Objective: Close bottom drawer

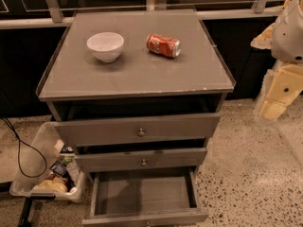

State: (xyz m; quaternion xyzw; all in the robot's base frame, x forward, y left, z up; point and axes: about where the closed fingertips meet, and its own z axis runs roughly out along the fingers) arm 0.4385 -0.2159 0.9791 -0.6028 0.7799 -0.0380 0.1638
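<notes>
The bottom drawer of the grey cabinet is pulled far out, and its plank floor shows bare. Its slim front panel lies at the bottom edge of the view, with the small knob partly cut off. My gripper is at the right edge, pale yellow below the white arm housing. It hangs well to the right of the cabinet, higher than the cabinet top, and touches nothing.
The top drawer and the middle drawer each stand slightly out. A white bowl and a red can on its side rest on the cabinet top. A clear plastic bin of snack packets and a black cable are on the floor at left.
</notes>
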